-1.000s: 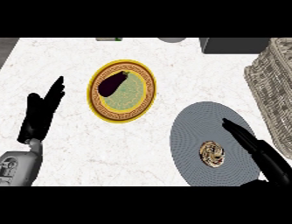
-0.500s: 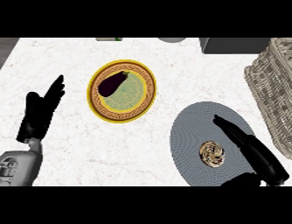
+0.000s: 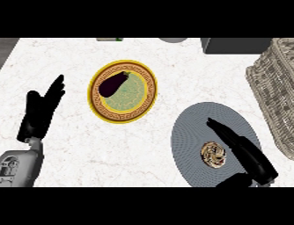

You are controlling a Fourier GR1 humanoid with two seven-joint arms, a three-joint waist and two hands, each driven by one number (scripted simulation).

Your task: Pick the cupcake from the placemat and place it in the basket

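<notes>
Cupcake (image 3: 213, 154) sits on the round grey placemat (image 3: 195, 127), just below its centre, seen from above so that it looks nearly round with no clear long axis or heading. Right hand (image 3: 244, 149) lies just beside it on the right, fingers straight and close together, pointing up-left, holding nothing. Basket (image 3: 286, 96) stands at the right edge of the white surface (image 3: 65, 57). Left hand (image 3: 40, 110) rests spread at the left, fingers up. An eggplant (image 3: 112, 84) lies on the yellow plate (image 3: 143, 103).

A yellow plate (image 3: 123, 92) with an ornate brown border and green centre, bearing a dark eggplant (image 3: 112, 84), lies on the white marble counter (image 3: 78, 145), just right of the left hand and up-left of the right hand.
</notes>
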